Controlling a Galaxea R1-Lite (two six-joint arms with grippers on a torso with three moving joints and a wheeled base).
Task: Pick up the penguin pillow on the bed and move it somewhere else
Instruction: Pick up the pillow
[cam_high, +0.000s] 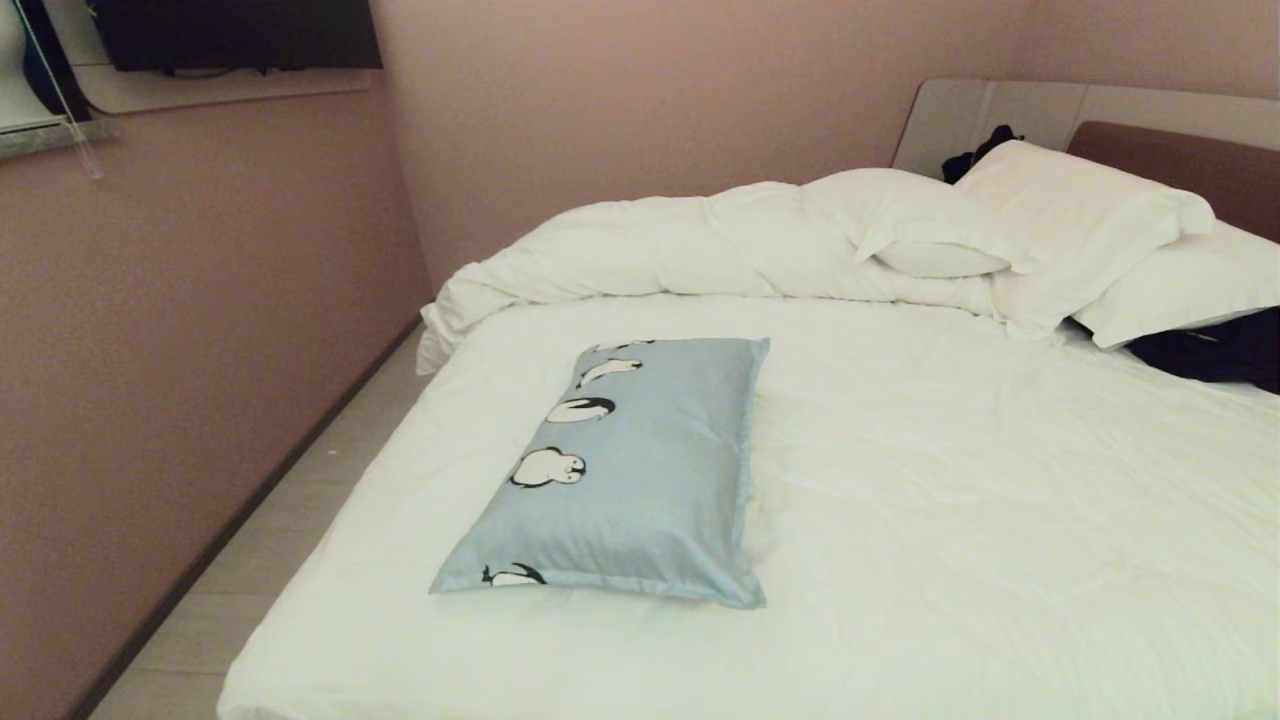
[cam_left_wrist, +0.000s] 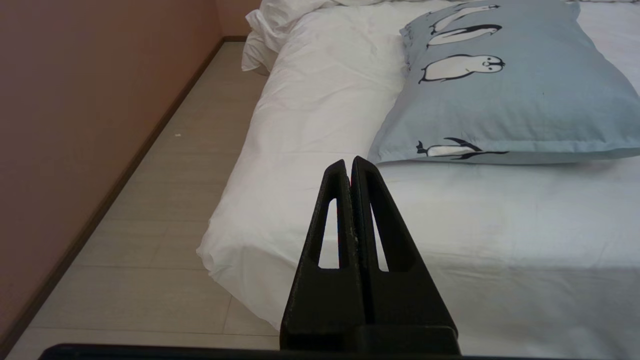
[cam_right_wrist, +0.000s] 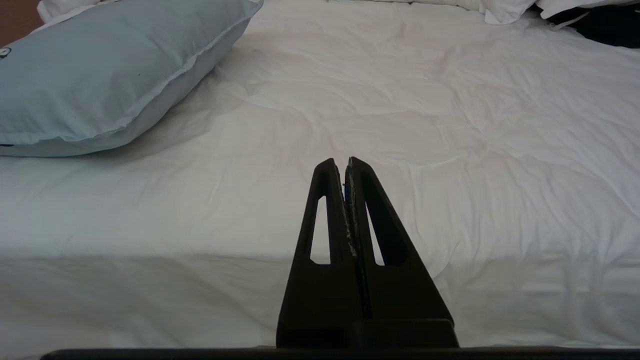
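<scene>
Jaws pressed together; penguin pillow (cam_high: 630, 470) shows no legible writing.

text: none legible | labels: none | numbers: none | signs: none

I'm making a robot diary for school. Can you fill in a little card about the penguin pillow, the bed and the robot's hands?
pillow: penguin pillow, light blue, lying flat on the bed
near it: rumpled duvet and white pillows behind
left gripper: fingers shut, empty, short of the pillow
right gripper: fingers shut, empty, over bare sheet
picked up yet: no
</scene>
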